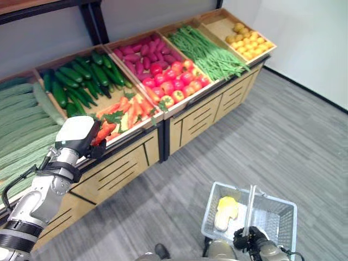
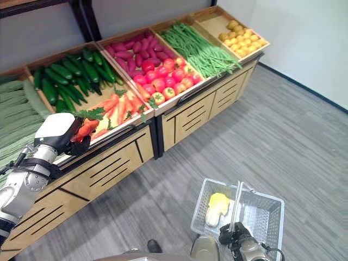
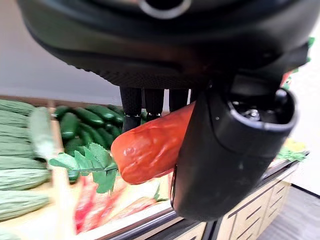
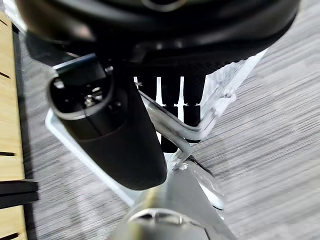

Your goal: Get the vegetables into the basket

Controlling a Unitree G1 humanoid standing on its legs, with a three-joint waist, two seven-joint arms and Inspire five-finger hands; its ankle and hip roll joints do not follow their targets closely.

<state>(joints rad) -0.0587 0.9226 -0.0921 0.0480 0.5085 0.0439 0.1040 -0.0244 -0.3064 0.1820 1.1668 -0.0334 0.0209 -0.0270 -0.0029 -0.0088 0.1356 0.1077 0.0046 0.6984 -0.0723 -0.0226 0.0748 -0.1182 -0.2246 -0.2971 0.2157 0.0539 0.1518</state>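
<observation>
**Supervisor:** Report left hand status.

**Operator:** I see the left hand [image 1: 93,142] at the left of the frame, at the front edge of the carrot bin [image 1: 142,126]. The wrist view shows its fingers [image 3: 154,102] and thumb curled round one carrot [image 3: 150,148]. The carrot lies across the palm, its green leaves [image 3: 90,161] sticking out beside the hand.

**Supervisor:** Right hand and basket?

**Operator:** The right hand [image 1: 246,237] is at the lower right of the frame, clenched on the handle [image 1: 250,209] of the wire basket [image 1: 283,223]. I see the basket above grey carpet [image 1: 283,141], well apart from the carrot. One yellow vegetable [image 1: 225,211] lies in it.
</observation>
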